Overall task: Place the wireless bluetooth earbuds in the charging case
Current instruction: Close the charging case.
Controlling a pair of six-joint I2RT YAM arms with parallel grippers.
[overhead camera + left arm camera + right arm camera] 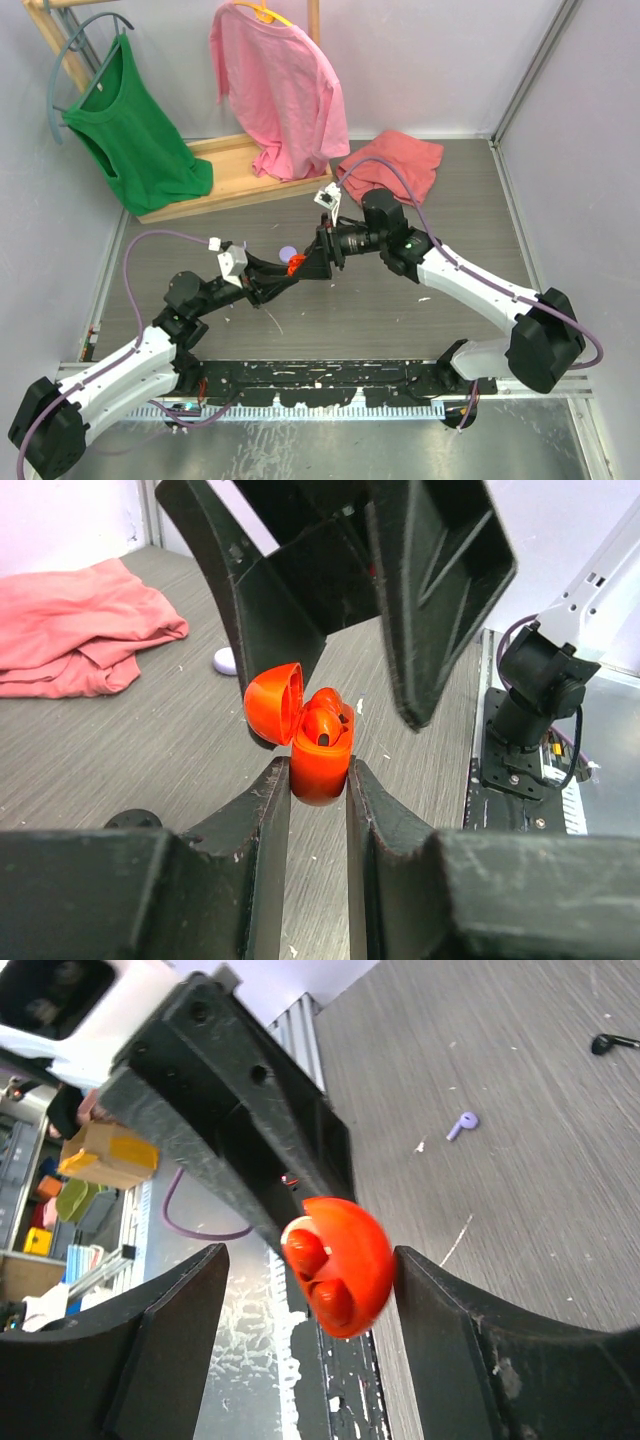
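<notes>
- Above the middle of the grey table, the two arms are meeting tip to tip over a red-orange charging case.
- The left gripper is pinching the case's lower body between its two black fingers, holding it off the tabletop.
- The case's lid is standing swung open to one side, and red-orange earbuds are sitting in the wells inside.
- The right gripper is hovering with its fingers spread wide on either side of the case; one finger is sitting just beside the domed lid, though contact cannot be made out.
- A lavender earbud and a black earbud are lying loose on the table, well apart from the case.
- A small lavender disc is resting on the table near the grippers.
- At the back, a coral cloth is lying crumpled, while a green shirt and a pink shirt are hanging over a wooden rack.
</notes>
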